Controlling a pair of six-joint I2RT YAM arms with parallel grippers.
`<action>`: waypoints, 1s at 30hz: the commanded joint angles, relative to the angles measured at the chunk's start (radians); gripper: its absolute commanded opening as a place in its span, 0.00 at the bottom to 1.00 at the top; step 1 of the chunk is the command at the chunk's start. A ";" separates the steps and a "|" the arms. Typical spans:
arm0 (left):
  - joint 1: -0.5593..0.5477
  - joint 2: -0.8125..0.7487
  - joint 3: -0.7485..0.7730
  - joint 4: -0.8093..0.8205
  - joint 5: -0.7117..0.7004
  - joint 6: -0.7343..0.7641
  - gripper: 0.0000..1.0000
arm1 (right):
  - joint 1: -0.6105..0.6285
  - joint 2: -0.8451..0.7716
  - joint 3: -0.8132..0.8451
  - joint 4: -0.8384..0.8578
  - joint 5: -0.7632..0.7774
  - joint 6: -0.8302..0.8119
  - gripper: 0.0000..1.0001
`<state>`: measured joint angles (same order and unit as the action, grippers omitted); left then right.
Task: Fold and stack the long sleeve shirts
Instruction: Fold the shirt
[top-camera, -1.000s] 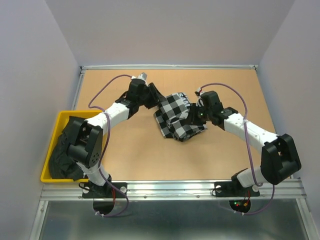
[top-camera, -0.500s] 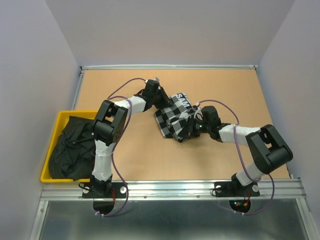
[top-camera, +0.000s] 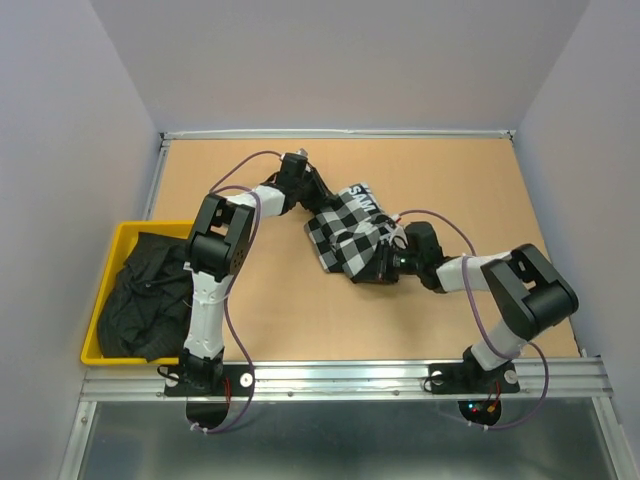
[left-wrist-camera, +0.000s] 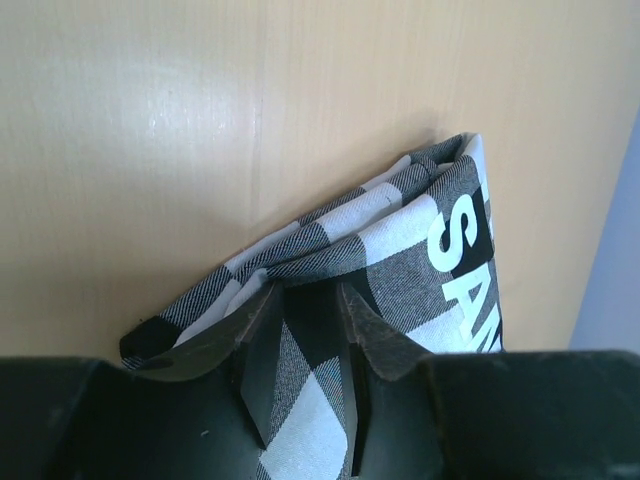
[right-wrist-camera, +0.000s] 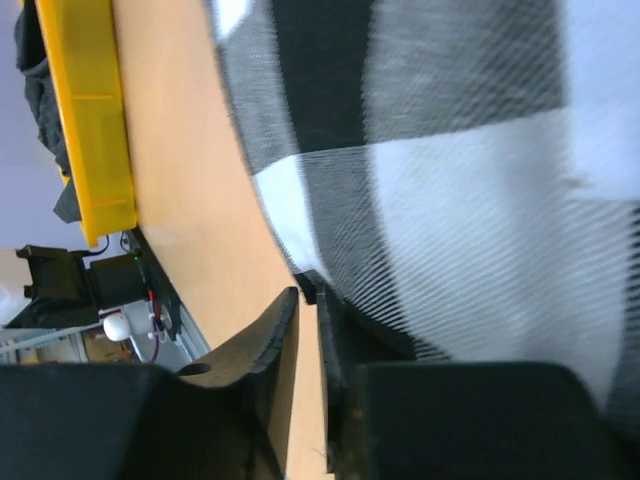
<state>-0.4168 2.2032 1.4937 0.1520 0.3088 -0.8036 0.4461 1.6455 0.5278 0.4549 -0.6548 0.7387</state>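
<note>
Tan wood surface (top-camera: 270, 300), pale walls all round, and both arms are reaching into the middle. The check shirt (top-camera: 350, 232) lies there in a loose, bunched bundle, well apart from the yellow bin (top-camera: 122, 232) at the near left, where the black shirt (top-camera: 140, 300) sits in a heap.

Left end effector (left-wrist-camera: 310, 300) is at the shirt's far-left corner, fingers partly open at a layered edge of check cloth, with the white lettering (left-wrist-camera: 465, 265) just to the right of the gripper. Right end effector (right-wrist-camera: 308, 300) is low at the near-right edge, fingers drawn close together right at the hem. Whether cloth is actually between them, I cannot tell from this angle.

This looks like the folding step on the first shirt, and it's early: the bundle is rumpled rather than a neat rectangle, and the black one hasn't been started. Next move, I'd say, calls for both grips secure on opposite corners, then a lift and spread to flatten the cloth before a clean fold. A loose right-hand pinch could let that hem slip.
</note>
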 joint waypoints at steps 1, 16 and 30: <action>0.010 -0.025 0.040 -0.002 0.003 0.096 0.41 | 0.000 -0.134 0.122 -0.151 0.035 -0.079 0.23; 0.001 -0.252 -0.024 -0.029 -0.019 0.181 0.52 | -0.187 -0.201 0.255 -0.329 -0.058 -0.168 0.29; 0.006 0.021 0.065 -0.035 -0.036 0.164 0.47 | -0.303 0.030 -0.057 0.059 -0.069 -0.084 0.18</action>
<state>-0.4129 2.2395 1.5558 0.1474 0.3134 -0.6636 0.1448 1.6890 0.5182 0.4015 -0.7486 0.6628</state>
